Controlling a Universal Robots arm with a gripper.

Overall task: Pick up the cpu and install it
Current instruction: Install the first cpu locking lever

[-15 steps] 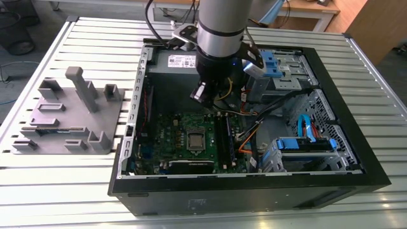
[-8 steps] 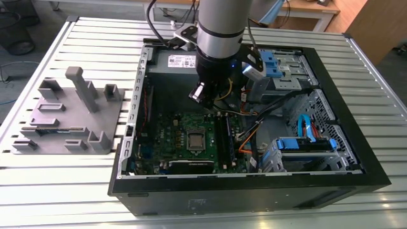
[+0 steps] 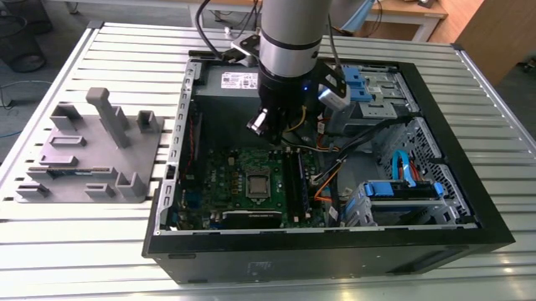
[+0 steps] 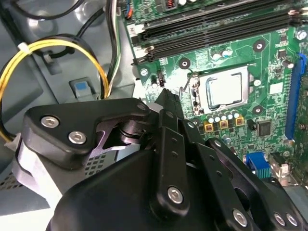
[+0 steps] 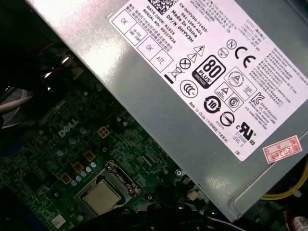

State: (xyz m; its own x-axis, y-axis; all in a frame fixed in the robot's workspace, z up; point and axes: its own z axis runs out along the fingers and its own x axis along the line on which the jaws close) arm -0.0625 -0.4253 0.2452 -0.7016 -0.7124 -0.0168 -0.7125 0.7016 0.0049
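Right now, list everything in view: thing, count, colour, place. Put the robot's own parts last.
cpu: one, silver-grey, seated in the socket on the motherboard; seen in both wrist views.
Motherboard: one, green, on the floor of the open case.
Computer case: one, black, lying open on the slatted table.
Power supply: one, grey, beside the motherboard in the first wrist view.
Drive bays: blue clips, at the exterior view's right inside the case.
Tray: one, grey, with upright blocks, on the table at the exterior view's left.
Gripper: one, black, above the motherboard near the socket.
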